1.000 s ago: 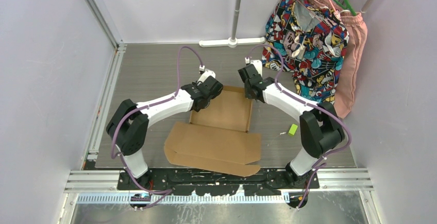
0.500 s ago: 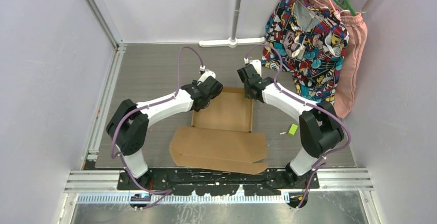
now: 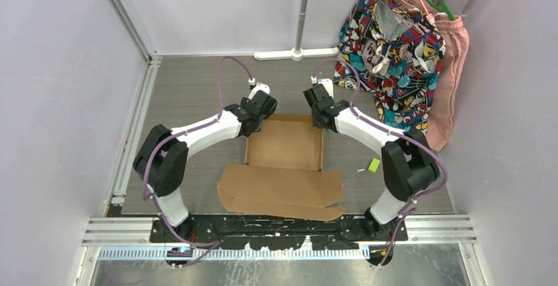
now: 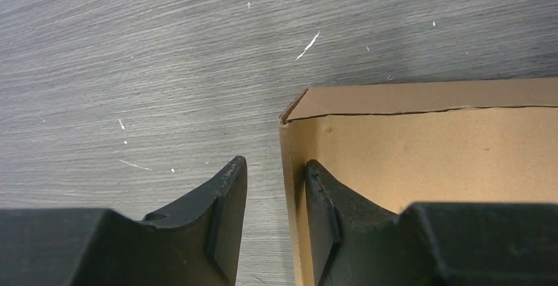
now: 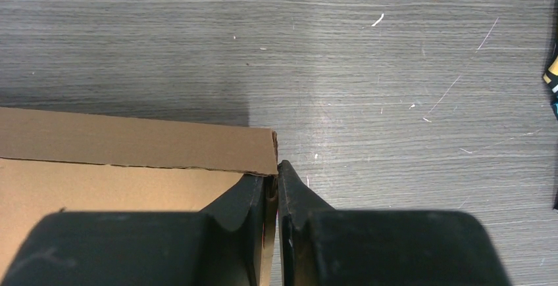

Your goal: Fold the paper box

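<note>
Looking at this one, the paper box (image 3: 284, 144) sits mid-table (image 3: 191, 89) between the two arms. Its far half is already stood up into a shallow tray, and the big lid flap lies flat toward the arm bases. The right gripper (image 5: 275, 177) is pinched tight on the tray's right wall, right at the far corner, one finger inside and one outside. The left gripper (image 4: 274, 165) straddles the left wall near its far corner with its jaws apart. The inner finger is close to the cardboard, the outer one stands clear of it, so nothing is held on that side. My worry is that the left wall has nothing pinning it and could flop back outward, since I can't see any tab locked in. Also, with only one corner clamped, any tug from the right arm would probably swing or skew the whole thing on the table. As for contents, the tray has nothing in it, just bare cardboard and the two inner fingers poking in.
</note>
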`<state>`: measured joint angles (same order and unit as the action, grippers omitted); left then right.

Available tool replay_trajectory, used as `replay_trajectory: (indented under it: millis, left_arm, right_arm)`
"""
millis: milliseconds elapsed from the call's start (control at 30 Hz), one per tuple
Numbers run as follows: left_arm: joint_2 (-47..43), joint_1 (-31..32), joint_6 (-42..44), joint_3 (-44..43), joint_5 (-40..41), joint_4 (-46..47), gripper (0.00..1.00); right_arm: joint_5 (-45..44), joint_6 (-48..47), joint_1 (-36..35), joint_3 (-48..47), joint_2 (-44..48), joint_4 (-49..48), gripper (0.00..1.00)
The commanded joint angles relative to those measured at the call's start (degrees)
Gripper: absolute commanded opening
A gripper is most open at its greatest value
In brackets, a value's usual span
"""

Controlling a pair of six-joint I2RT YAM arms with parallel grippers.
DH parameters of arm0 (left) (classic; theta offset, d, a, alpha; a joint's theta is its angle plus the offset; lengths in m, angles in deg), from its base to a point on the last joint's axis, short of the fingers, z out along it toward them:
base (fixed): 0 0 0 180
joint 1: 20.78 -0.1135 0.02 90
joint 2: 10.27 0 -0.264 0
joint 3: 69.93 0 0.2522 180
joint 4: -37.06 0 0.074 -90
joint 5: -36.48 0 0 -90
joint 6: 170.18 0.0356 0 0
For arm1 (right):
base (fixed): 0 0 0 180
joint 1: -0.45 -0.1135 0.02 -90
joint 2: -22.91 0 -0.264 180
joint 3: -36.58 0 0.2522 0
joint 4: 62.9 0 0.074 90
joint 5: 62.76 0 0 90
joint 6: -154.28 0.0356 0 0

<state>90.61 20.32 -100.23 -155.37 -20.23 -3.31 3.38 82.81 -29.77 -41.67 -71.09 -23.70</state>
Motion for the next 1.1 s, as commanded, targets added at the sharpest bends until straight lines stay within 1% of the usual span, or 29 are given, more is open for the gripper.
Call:
replay_trajectory:
  millis: [0, 200, 533, 600, 633, 700, 767, 1067]
  left_arm:
    - [-0.9, -0.9, 0.6, -1.0, -0.5, 4.0, 0.37]
    - [0.7, -0.9, 0.2, -2.1, -1.9, 4.1, 0.24]
    - [2.1, -0.9, -0.5, -2.5, -2.1, 3.9, 0.22]
    - [2.2, -0.9, -0.6, -2.5, -1.7, 3.9, 0.2]
    - [2.3, -0.9, -0.7, -2.6, -1.3, 3.7, 0.17]
    - [2.4, -0.8, -0.8, -2.8, -0.8, 3.6, 0.07]
    - [2.4, -0.8, -1.0, -2.7, -0.4, 3.6, 0.01]
    - [0.9, -0.8, -0.3, -2.5, -0.2, 4.1, 0.0]
  right_arm:
    - [-0.4, -1.5, -0.2, 1.0, 2.2, -0.7, 0.08]
    - [-0.4, -1.6, -0.1, 1.8, 2.9, -1.2, 0.08]
    - [0.0, -1.8, -0.2, 2.3, 3.8, -1.4, 0.08]
    - [0.2, -1.7, -0.2, 2.4, 4.1, -1.5, 0.08]
    - [0.2, -1.8, -0.2, 2.5, 4.4, -1.4, 0.08]
    - [0.2, -1.7, -0.3, 2.8, 4.8, -1.5, 0.08]
    - [0.2, -1.8, -0.2, 2.9, 5.0, -1.4, 0.08]
    - [0.3, -1.6, -0.3, 2.9, 5.3, -1.4, 0.08]
